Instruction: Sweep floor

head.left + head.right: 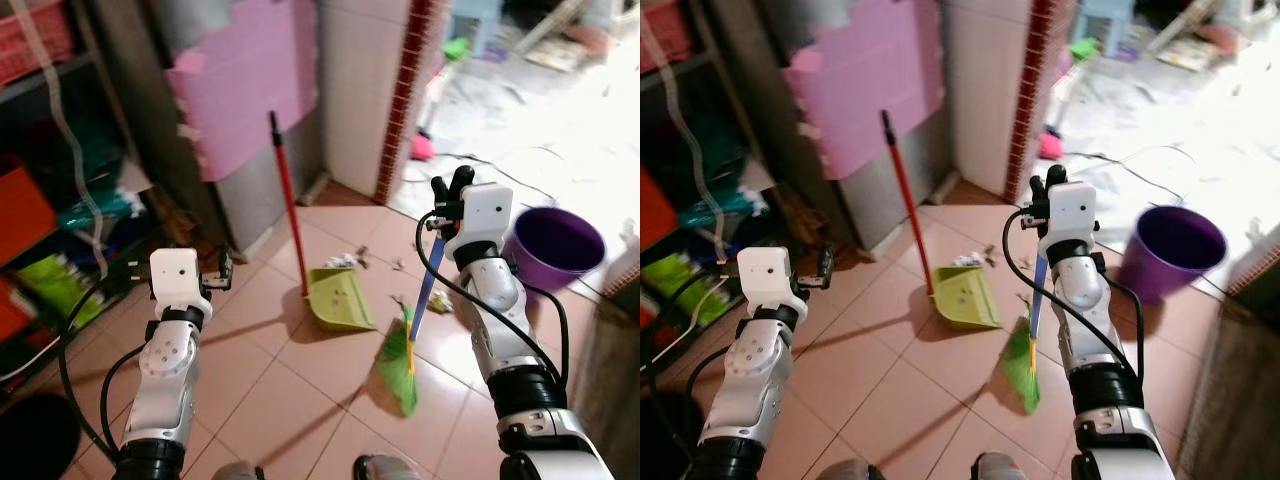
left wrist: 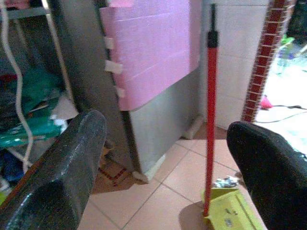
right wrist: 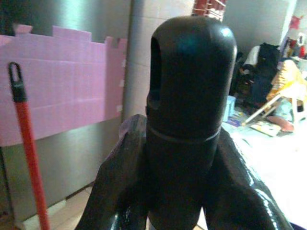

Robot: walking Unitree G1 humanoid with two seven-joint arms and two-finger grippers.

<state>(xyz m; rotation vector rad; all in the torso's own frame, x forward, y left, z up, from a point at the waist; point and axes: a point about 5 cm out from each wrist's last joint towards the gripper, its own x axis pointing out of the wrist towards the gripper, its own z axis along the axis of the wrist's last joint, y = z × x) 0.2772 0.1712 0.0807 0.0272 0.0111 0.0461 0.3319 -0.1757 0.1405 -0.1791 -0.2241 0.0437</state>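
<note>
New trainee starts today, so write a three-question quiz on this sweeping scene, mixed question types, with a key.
1. True or false: the right gripper is shut on the broom handle.
2. What stands upright with its red handle, near the scraps of litter? A) green dustpan B) mop C) rake
3. Fill in: the purple ____ stands on the floor to the robot's right.

Key:
1. True; its fingers wrap the handle's black end cap.
2. A
3. bucket

The left gripper is open, holding nothing.

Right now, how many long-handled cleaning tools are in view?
2: a green broom held in the right gripper, and a green dustpan with red handle standing on the floor tiles beside it.
</note>
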